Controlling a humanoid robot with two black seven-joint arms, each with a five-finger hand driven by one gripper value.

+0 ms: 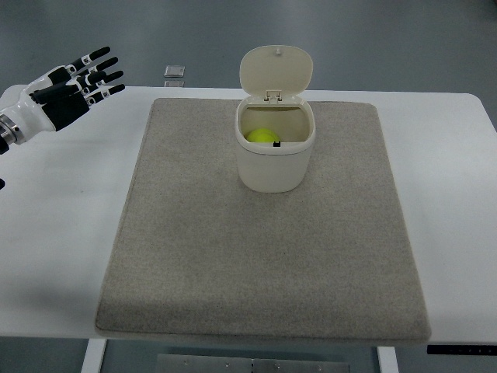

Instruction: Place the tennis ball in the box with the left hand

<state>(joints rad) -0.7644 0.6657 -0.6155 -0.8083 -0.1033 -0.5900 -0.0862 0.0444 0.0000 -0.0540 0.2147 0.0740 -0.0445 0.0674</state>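
A yellow-green tennis ball [262, 136] lies inside the cream box [272, 169], which stands on the grey mat with its hinged lid [276, 71] flipped up at the back. My left hand [78, 83] hovers over the table's far left corner, well away from the box, fingers spread and holding nothing. The right arm is out of the picture.
The grey mat [256, 256] covers most of the white table [62, 217]. A small clear square object [174, 72] sits on the floor beyond the table's back edge.
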